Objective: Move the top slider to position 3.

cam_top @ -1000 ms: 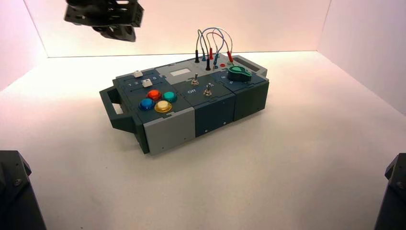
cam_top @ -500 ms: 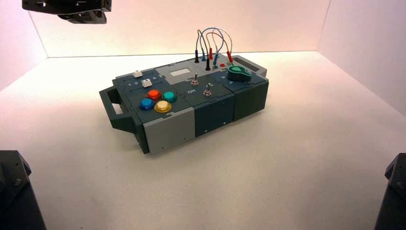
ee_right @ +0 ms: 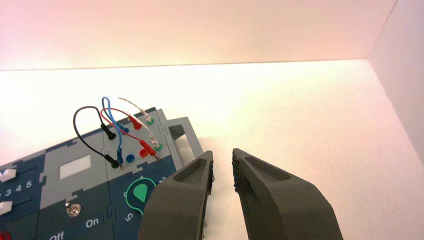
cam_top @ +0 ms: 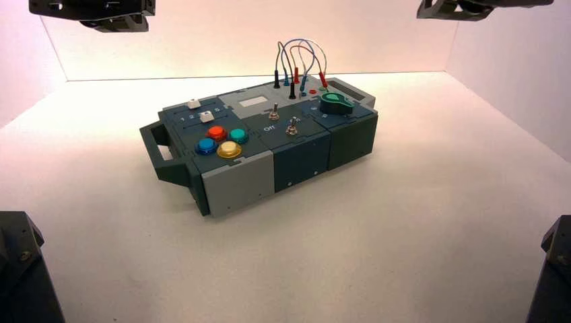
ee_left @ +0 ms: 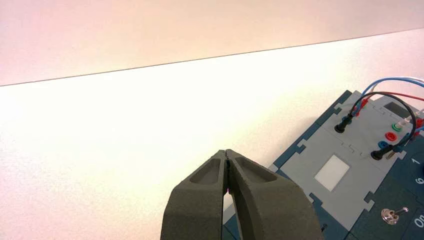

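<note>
1. White plastic marks the top slider (cam_top: pixel 194 103), a small squarish cap seated in its dark track at the far left of the box (cam_top: pixel 236 182), just behind the matching second white cap (cam_top: pixel 207 116).
2. Position 3 (cam_top: pixel 217 109) is printed as the middle digit of a faint numeral row between the 2 caps; the cap's place against the numerals is hard to read from the high view, but the right wrist view shows it at the 3.
3. The left gripper (ee_left: pixel 226 159) is held high above the far left of the scene, well apart from the box, with its jaws pressed together at the tips (a closed tip would suit nudging so small a cap).
4. The right gripper (ee_right: pixel 223 162) is raised high at the far right, above the knob-and-wire end, its jaws slightly spread with nothing between them.
5. No contact with the slider is being made by either gripper; the arms are judged to be lifted clear so that the panel is left unobstructed.
6. No descent by the left gripper, the nearer one, onto the cap's side is judged to be called for next, since the slider already stands at position 3.
</note>
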